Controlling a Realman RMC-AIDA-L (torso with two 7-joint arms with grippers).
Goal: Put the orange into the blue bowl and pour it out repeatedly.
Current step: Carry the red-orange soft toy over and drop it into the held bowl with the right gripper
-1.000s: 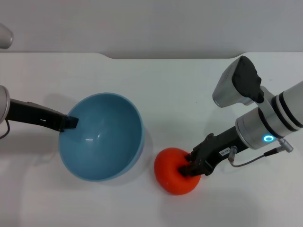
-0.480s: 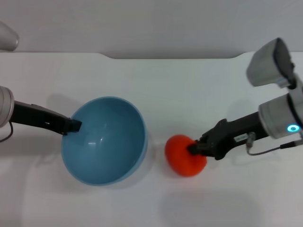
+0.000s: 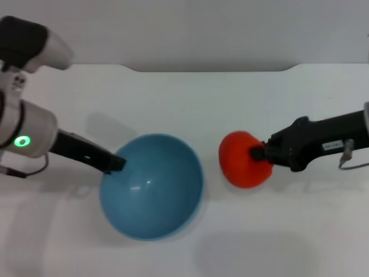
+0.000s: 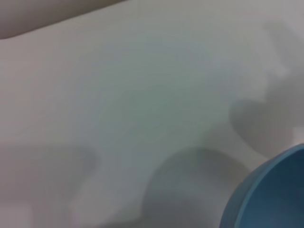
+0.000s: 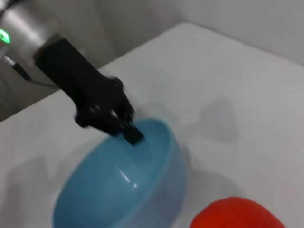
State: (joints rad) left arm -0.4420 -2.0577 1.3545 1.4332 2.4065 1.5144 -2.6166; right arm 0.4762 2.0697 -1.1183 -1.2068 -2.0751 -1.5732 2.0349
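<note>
The orange (image 3: 243, 160), red-orange and roundish, hangs above the white table to the right of the blue bowl (image 3: 151, 186). My right gripper (image 3: 259, 154) is shut on the orange's right side. My left gripper (image 3: 117, 164) is shut on the bowl's left rim and holds the bowl tilted. The bowl is empty. In the right wrist view the bowl (image 5: 118, 183) lies beyond the orange (image 5: 237, 213), with my left gripper (image 5: 130, 133) on its rim. The left wrist view shows only an edge of the bowl (image 4: 268, 192).
The white table (image 3: 230, 104) spreads under both arms, with its far edge against a grey wall. A soft shadow falls on the table's near part.
My right gripper has lifted the orange up and to the right, away from the table. My left gripper has carried the bowl to the right, toward the middle.
</note>
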